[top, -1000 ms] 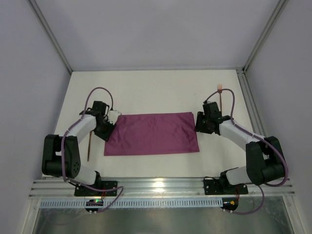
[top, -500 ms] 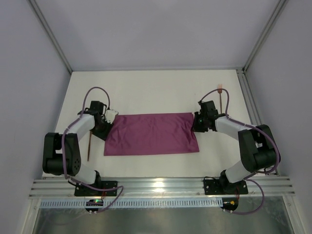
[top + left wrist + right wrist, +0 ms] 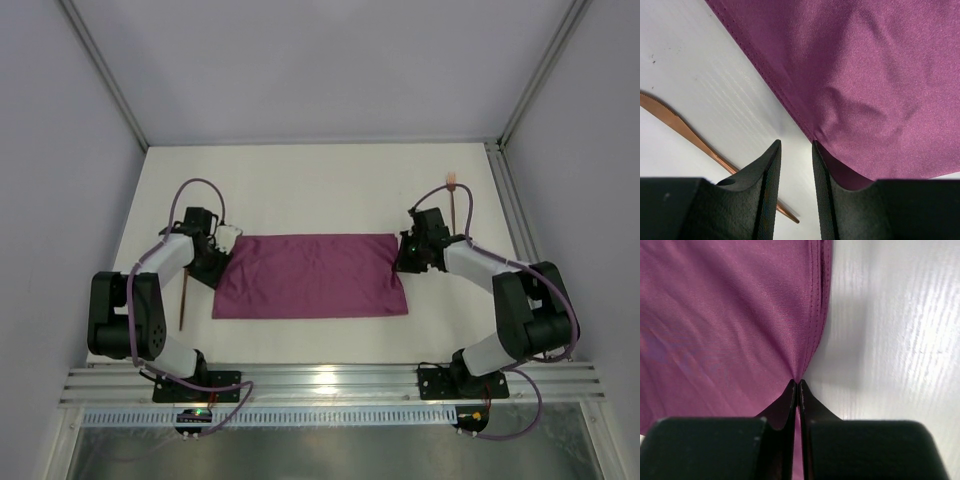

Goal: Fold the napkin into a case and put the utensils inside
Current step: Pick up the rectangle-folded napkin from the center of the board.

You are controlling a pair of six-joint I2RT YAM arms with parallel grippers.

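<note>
Lying left of the folded maroon napkin, a copper knife rests near the left arm. The left tool sits at the napkin's left edge, jaws parted, bare desk between them. The right tool is clenched on the napkin's right hem. A fork lies far right.

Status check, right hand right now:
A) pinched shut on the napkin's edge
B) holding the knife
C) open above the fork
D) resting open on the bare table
A: the right wrist view shows the right hand closed, with the hem of the napkin gathered between its fingertips.
</note>
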